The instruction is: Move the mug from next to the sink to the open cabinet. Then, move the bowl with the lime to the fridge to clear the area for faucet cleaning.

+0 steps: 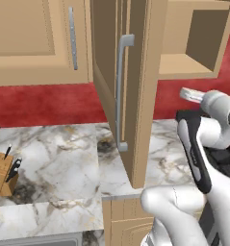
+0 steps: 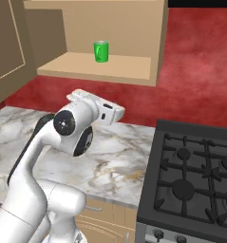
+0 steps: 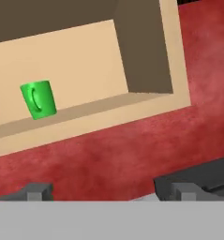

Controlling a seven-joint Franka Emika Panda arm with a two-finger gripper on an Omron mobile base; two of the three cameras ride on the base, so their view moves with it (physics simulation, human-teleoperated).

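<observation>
The mug (image 2: 101, 51) stands upright on the cabinet (image 2: 134, 71) shelf, green against the tan wood, set back from the shelf's front edge and nearer its middle than the right wall. In the hand view the mug (image 3: 38, 100) sits at the left, handle turned toward the camera, with bare shelf stretching to its right as far as the cabinet (image 3: 151, 56) side wall.

The gripper (image 3: 108, 191) hangs well apart from the mug, below the shelf's front edge and in front of the red wall (image 3: 132, 150). Its jaws stand wide, nothing between them; one fingertip (image 3: 36, 191) shows at the lower left, the other at the lower right.

From the right base view the arm (image 2: 62, 133) bends over the marble counter (image 2: 119, 152), wrist lifted toward the shelf. Open air lies between wrist and cabinet. The stove (image 2: 195, 166) butts against the counter's right edge, its dark grates close beside the arm.

On the left base view the cabinet door (image 1: 128, 91) swings out over the counter (image 1: 54, 153), its grey bar handle (image 1: 121, 91) facing the camera, and its lower corner hangs low just left of the arm (image 1: 198, 153). A knife block (image 1: 3, 175) stands near the counter's left edge, well apart.
</observation>
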